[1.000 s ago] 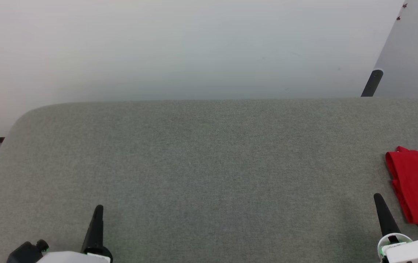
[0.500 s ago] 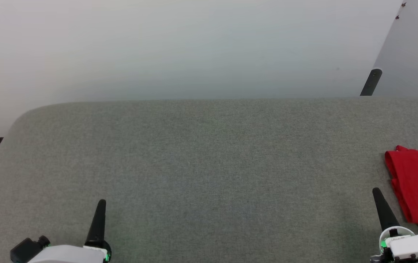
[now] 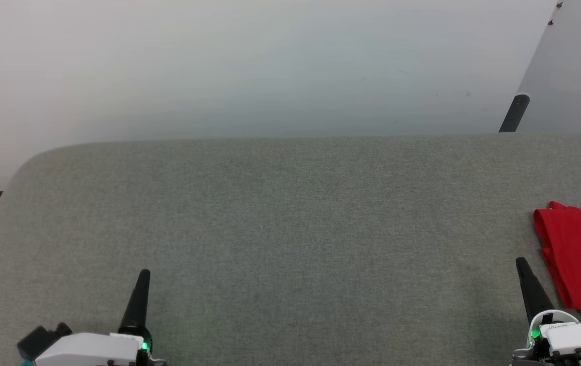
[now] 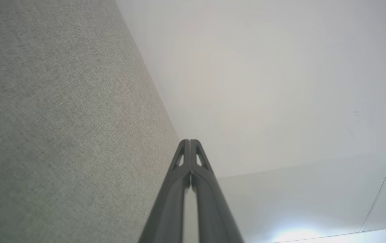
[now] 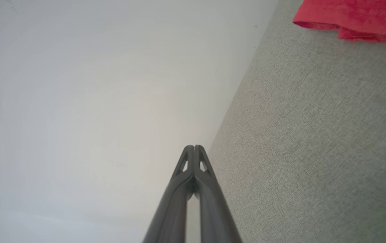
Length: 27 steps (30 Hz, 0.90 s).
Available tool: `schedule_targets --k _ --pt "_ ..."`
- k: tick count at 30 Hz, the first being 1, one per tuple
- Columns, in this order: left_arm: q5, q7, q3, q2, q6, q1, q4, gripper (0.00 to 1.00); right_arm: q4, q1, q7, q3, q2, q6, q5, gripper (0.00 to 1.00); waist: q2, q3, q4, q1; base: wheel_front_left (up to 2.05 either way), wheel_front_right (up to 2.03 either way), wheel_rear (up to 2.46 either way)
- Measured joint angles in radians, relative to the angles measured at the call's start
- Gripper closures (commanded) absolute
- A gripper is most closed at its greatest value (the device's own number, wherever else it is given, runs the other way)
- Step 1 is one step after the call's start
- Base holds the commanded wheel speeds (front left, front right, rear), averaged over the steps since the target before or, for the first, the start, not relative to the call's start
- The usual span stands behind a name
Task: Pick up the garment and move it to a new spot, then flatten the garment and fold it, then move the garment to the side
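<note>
Head view, nearest first. At 7 o'clock the left gripper (image 3: 142, 278) points toward 12, jaws pressed together and holding nothing. At 5 o'clock the right gripper (image 3: 523, 265) leans slightly toward 11, jaws likewise pressed together and empty; both wrist views confirm the fingers meet at the tips.

Just beside the right gripper, toward 3 o'clock, the garment (image 3: 580, 254) lies on the grey fabric-covered desk (image 3: 290, 213), apart from the fingers. It is red, apparently folded into layers, and cut off by the view's edge (a speck of white shows at its near corner). The visible long edge runs from 5 o'clock up toward 11, so its long axis seems to run near to far, the layered edge facing 9 o'clock.

It should handle as light, limp cloth: it will sag and unfold if lifted by one layer. Pinching every layer at that edge, near a corner, looks safest.

Beyond the desk stands a pale wall (image 3: 270, 66).
</note>
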Motion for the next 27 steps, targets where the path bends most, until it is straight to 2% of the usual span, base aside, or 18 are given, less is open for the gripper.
schedule_targets --k 27 --pt "-0.196 0.055 0.01 -0.012 -0.001 -0.049 0.034 1.0 0.039 -0.037 0.029 -0.011 0.012 0.0 0.181 1.0 0.0 0.004 -0.007 0.0 0.0 0.0 0.0"
